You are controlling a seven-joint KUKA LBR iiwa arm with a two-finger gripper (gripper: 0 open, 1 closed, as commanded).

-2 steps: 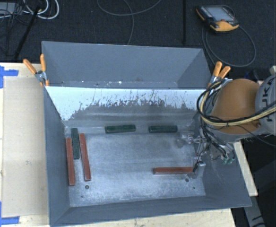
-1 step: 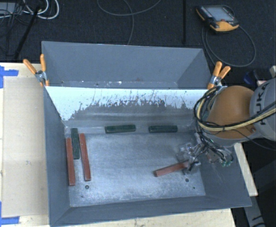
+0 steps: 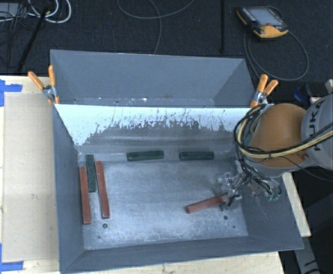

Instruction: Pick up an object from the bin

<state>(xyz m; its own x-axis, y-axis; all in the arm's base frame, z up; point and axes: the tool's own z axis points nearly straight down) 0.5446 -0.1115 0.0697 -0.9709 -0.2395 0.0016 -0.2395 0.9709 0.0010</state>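
My gripper (image 3: pixel 230 197) is low over the right side of the bin floor, at the right end of a reddish-brown flat stick (image 3: pixel 203 205) that lies slanted there. Its fingertips meet the stick's right end, and the end looks pinched between them. The rest of the stick rests on the bin floor and points left and slightly down.
Two dark green bars (image 3: pixel 145 156) (image 3: pixel 196 155) lie along the back of the floor. At the left lie two more reddish-brown sticks (image 3: pixel 102 189) (image 3: pixel 84 195) and a dark green bar (image 3: pixel 90 172), side by side. The arm's orange dome and cables hang over the right wall.
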